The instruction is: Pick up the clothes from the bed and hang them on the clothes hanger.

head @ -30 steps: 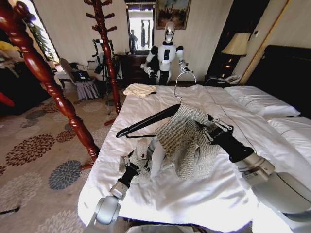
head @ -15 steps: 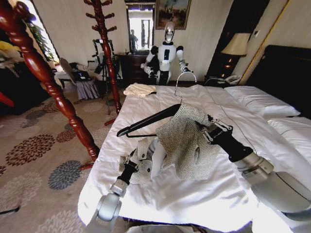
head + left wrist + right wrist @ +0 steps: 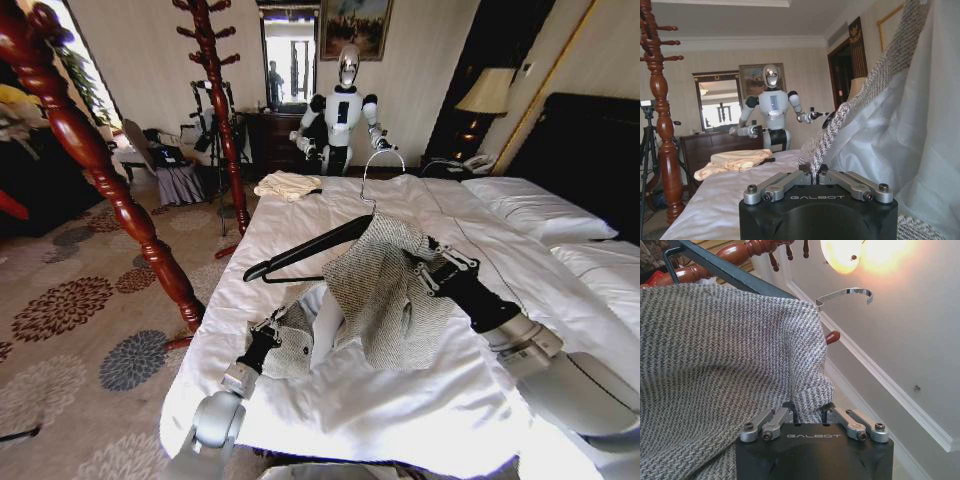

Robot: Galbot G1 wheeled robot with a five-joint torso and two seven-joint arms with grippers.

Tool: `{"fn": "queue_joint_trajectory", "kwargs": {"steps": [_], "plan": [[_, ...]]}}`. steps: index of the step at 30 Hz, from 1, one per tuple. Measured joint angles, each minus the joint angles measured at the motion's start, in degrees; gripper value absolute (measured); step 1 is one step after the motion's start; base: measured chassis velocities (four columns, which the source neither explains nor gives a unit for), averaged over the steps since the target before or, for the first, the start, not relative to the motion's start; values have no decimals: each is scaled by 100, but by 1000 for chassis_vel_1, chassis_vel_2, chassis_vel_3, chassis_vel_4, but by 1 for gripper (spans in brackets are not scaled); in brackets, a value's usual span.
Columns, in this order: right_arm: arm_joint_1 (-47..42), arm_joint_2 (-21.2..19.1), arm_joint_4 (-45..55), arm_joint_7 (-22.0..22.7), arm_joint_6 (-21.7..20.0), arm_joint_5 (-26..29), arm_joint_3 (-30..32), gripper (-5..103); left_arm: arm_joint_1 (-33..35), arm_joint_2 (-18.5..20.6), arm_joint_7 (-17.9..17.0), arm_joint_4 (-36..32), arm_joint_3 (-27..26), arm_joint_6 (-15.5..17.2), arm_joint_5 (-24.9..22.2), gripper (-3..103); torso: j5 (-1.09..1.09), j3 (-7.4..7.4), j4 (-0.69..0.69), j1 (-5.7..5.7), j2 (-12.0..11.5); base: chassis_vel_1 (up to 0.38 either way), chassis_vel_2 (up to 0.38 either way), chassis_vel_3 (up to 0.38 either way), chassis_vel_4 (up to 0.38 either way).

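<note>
Now the bed (image 3: pixel 330 420) lies under everything, white duvet rumpled where I work near its foot. Above it the jacket (image 3: pixel 385 295) hangs half dressed: one shoulder is over the hanger (image 3: pixel 305 252), whose bare black arm pokes out toward my left and whose wire hook (image 3: pixel 378 165) stands up behind. My right gripper (image 3: pixel 425 268) is closed on the covered shoulder, pinching tweed and, I judge, the hanger end beneath it. My left gripper (image 3: pixel 272 326) is clamped on the jacket's loose front edge, low near the duvet. Over the last second it has moved open to that edge, sideways and a little up, and only just closed. Drawing the edge outward should free the mouth of the empty shoulder, so the bare arm can go in.
</note>
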Motion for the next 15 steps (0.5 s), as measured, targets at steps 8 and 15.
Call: {"fn": "queue_joint_trajectory", "kwargs": {"steps": [8, 15], "plan": [[0, 12, -12, 73, 6, -54, 25, 24, 10, 403, -45, -675, -462, 492, -1579, 2, -1, 0, 1, 0, 0, 0, 0, 0, 0], [-15, -2, 0, 108, -51, -85, 8, 24, -451, 1571, -264, -1456, -1218, 1377, -4124, 2, -2, 0, -1, 0, 0, 0, 0, 0, 0]]}}
